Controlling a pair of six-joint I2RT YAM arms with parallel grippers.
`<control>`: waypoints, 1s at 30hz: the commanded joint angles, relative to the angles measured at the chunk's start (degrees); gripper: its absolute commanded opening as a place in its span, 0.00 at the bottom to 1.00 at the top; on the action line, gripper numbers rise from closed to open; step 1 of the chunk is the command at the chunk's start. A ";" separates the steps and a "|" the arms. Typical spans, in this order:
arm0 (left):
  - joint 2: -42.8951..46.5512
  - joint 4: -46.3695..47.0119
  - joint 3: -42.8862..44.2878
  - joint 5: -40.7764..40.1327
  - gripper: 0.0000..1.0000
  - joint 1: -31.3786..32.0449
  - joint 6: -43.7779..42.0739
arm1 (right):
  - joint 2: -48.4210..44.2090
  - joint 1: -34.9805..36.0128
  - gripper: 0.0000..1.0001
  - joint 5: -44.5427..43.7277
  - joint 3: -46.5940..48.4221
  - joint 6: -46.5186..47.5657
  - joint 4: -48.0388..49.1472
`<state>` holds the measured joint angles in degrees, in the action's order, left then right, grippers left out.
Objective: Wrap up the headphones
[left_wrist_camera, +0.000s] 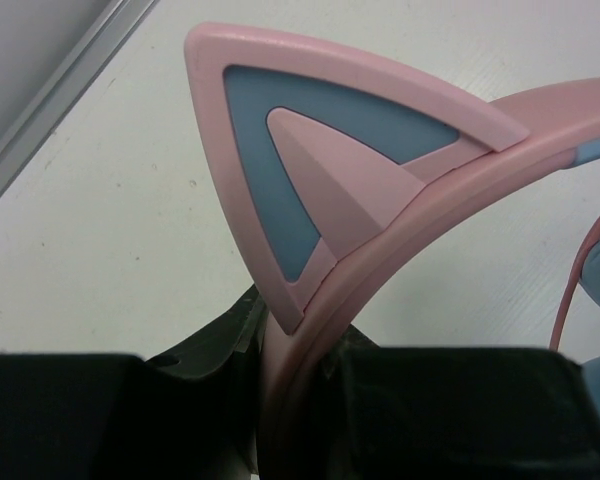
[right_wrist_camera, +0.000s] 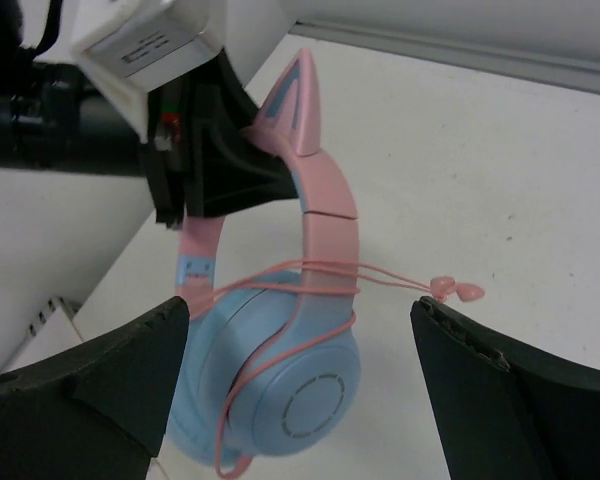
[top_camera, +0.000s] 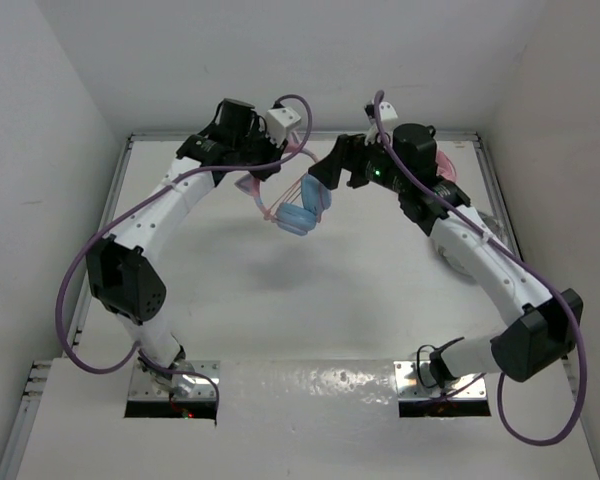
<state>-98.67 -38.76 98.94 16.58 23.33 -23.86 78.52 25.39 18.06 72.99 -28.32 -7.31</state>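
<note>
The headphones (top_camera: 302, 212) hang in the air above the table's back middle, with their light blue ear cups (right_wrist_camera: 280, 390) folded together. My left gripper (top_camera: 252, 183) is shut on the pink headband (left_wrist_camera: 460, 180) just below one cat ear (left_wrist_camera: 310, 150); in the left wrist view (left_wrist_camera: 300, 370) the band sits pinched between the jaws. The thin pink cable (right_wrist_camera: 380, 275) is looped around the band and cups, and its plug end (right_wrist_camera: 458, 291) sticks out to the right. My right gripper (top_camera: 325, 178) is open and empty, with the ear cups in front of its spread fingers (right_wrist_camera: 298, 305).
A pink object (top_camera: 446, 163) lies at the back right behind the right arm. A white-grey object (top_camera: 458, 256) shows partly under the right forearm. White walls enclose the table on three sides, and a metal rail (top_camera: 460, 136) runs along the back edge.
</note>
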 commanded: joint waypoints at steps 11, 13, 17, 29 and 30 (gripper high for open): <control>4.19 3.17 3.02 1.61 0.00 0.49 6.98 | 8.84 2.12 0.90 -2.87 2.86 -6.57 11.61; 4.28 2.99 2.93 1.70 0.00 0.49 7.07 | 9.45 2.12 0.87 -1.98 3.03 -7.28 12.84; 4.45 3.25 2.93 1.44 0.00 0.49 7.42 | 10.60 2.12 0.61 -0.05 3.21 -9.38 13.90; 3.14 4.40 6.09 -0.06 0.00 -0.22 12.34 | 11.39 2.12 0.04 11.45 4.00 -7.46 10.48; 2.96 4.40 6.27 0.47 0.00 -0.39 13.13 | 11.48 2.12 0.00 12.60 4.00 -7.11 9.95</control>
<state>-98.24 -40.66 100.55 15.25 23.53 -17.41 89.52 26.13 21.21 74.81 -37.47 4.08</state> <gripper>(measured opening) 0.149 0.338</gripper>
